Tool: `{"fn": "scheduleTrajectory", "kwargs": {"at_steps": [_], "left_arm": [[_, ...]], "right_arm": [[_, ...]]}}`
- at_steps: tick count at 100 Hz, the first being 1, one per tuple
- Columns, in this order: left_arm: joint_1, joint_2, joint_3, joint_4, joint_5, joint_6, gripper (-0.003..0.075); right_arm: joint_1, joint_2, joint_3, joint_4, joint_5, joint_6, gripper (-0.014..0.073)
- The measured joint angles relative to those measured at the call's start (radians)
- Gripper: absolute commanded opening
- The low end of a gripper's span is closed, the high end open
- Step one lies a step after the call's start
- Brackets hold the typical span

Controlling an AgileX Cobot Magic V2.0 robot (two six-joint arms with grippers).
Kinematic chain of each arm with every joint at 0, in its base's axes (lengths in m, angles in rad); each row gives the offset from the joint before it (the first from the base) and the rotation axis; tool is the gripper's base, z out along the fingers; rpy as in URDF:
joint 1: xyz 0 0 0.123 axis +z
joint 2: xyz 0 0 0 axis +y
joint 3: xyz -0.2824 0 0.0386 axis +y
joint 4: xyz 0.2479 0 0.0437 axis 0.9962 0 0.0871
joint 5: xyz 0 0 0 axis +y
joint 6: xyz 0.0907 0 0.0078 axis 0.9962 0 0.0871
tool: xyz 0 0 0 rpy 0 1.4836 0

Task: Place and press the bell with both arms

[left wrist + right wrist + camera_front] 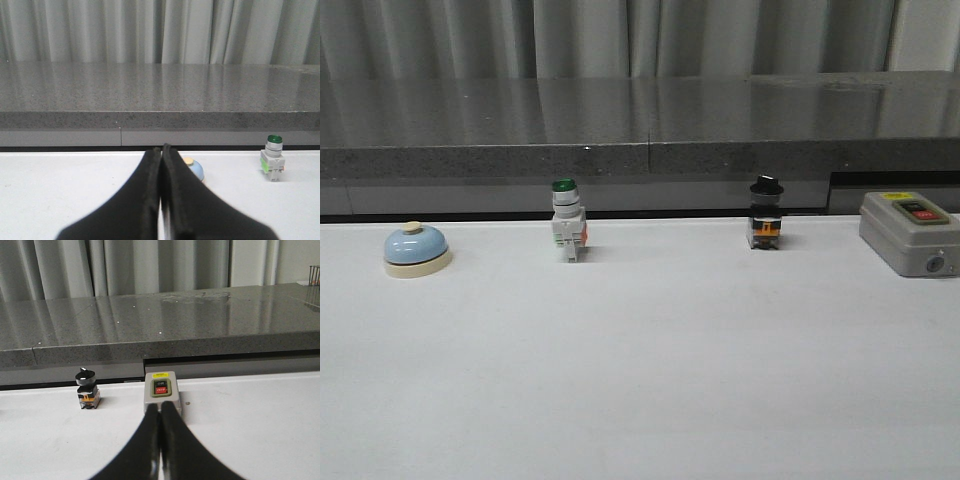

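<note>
Four devices on the table (640,380), neither tool yet engaged with the bell.

One bell (416,248), one green-capped switch (567,222), one black-knobbed switch (766,215) and one grey button box (910,232) stand in a row along the far edge. The left tool (161,155) is clenched on nothing, its fingers pressed together; the bell (195,170) sits just beyond its tips, partly hidden behind them. The right tool (160,410) is likewise clenched and empty, pointing at the grey box (160,389), with the black-knobbed switch (87,390) off to one side. Risks, as judged: a closed left tool advancing would shove the bell away instead of gripping it. The right tool, aligned on the box, could press the wrong device.
</note>
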Motion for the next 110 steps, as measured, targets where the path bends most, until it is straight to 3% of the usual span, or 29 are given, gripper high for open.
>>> {"fn": "scheduleTrajectory", "kwargs": {"at_steps": [28, 55, 85, 97, 109, 110], "left_arm": [[0.000, 0.285, -0.283, -0.015, 0.129, 0.000, -0.0020], [0.000, 0.676, -0.581, -0.015, 0.334, 0.000, -0.0020], [0.000, 1.064, -0.835, -0.029, 0.472, 0.000, -0.0012], [0.000, 1.211, -0.922, -0.031, 0.506, 0.010, 0.0125], [0.000, 1.338, -1.000, -0.031, 0.525, 0.020, 0.0410], [0.000, 1.351, -1.004, -0.031, 0.525, 0.020, 0.0467]], "right_arm": [[0.000, 0.000, 0.000, 0.000, 0.000, 0.000, -0.0060], [0.000, 0.000, 0.000, 0.000, 0.000, 0.000, -0.0060], [0.000, 0.000, 0.000, 0.000, 0.000, 0.000, -0.0060], [0.000, 0.000, 0.000, 0.000, 0.000, 0.000, -0.0060], [0.000, 0.000, 0.000, 0.000, 0.000, 0.000, -0.0060], [0.000, 0.000, 0.000, 0.000, 0.000, 0.000, -0.0060]]}}
